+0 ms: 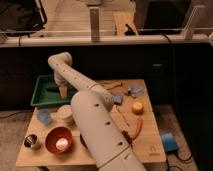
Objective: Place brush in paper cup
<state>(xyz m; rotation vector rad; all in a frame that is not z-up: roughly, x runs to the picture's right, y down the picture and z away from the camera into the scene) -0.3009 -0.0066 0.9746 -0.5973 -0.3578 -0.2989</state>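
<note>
My arm reaches from the bottom centre up over the table, bends, and comes down at the back left. The gripper hangs over the green tray, just above its right part. A slim dark shape lies in the tray right beside the gripper; it may be the brush, but I cannot tell for sure, nor whether the gripper touches it. The paper cup, short, wide and cream-white, stands on the table just in front of the tray, below the gripper.
A light-blue cup stands left of the paper cup. A metal cup and a red bowl stand at the front left. An orange fruit, a red-orange vegetable and blue items lie on the right.
</note>
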